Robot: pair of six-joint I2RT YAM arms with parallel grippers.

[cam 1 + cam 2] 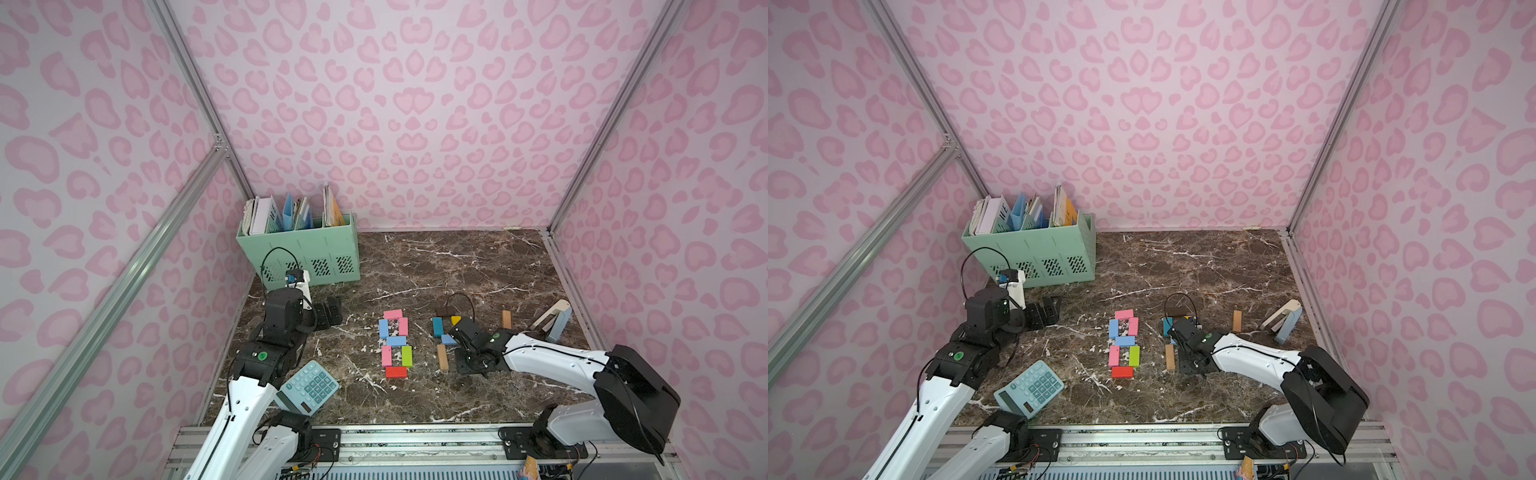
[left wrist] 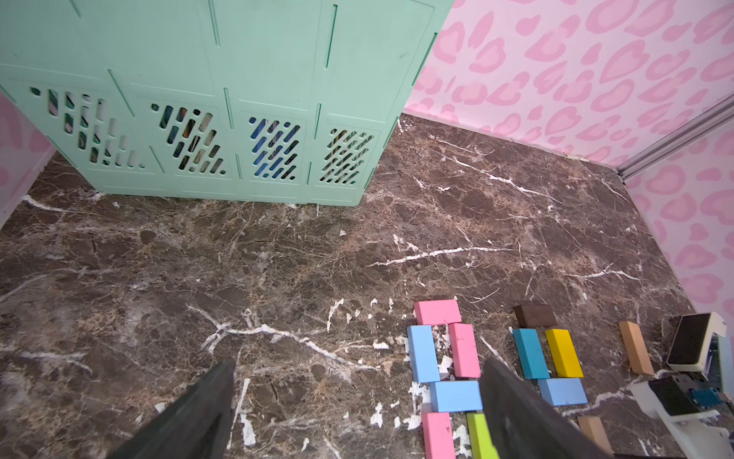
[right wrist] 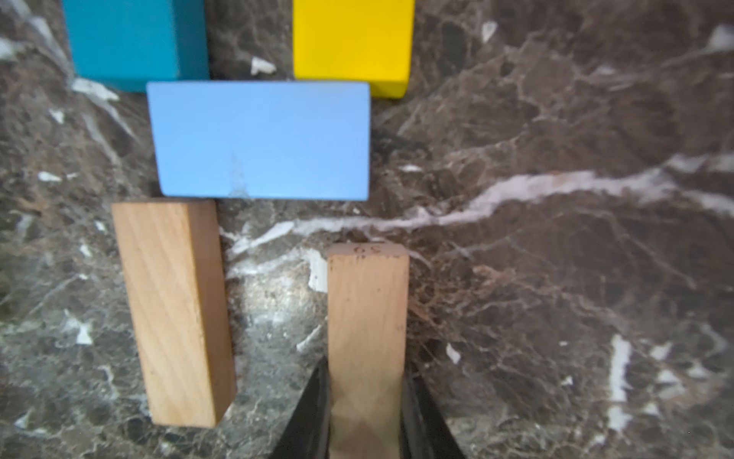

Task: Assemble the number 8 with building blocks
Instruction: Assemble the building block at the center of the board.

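Between the right hand's fingers: a held wood block (image 3: 367,302), gripped at its near end, its length pointing away from the wrist.
Right hand (image 3: 367,369): pressed together on the held wood block, low over the desk (image 3: 556,278); whether the block touches the desk cannot be told.
Just beside it: a lying wood block (image 3: 174,310), flat and parallel, with a strip of desk between the two.
Ahead of both: a light-blue crossbar block (image 3: 262,139) lying crosswise; the lying wood block meets its edge, and the held one stops short of it.
Past the crossbar: a teal block (image 3: 135,39) and a yellow block (image 3: 353,39) side by side and apart, with a dark brown block (image 2: 534,315) across their far ends.
Farther toward the left arm: a finished eight (image 1: 396,340) of pink, light-blue, green and red blocks.
Left hand (image 2: 357,362): fingers spread wide over bare desk, near the green file box (image 1: 299,249), well apart from the blocks.
Edges: a lone wood block (image 1: 506,319) near the stapler (image 1: 555,320); a calculator (image 1: 307,388) by the left arm.
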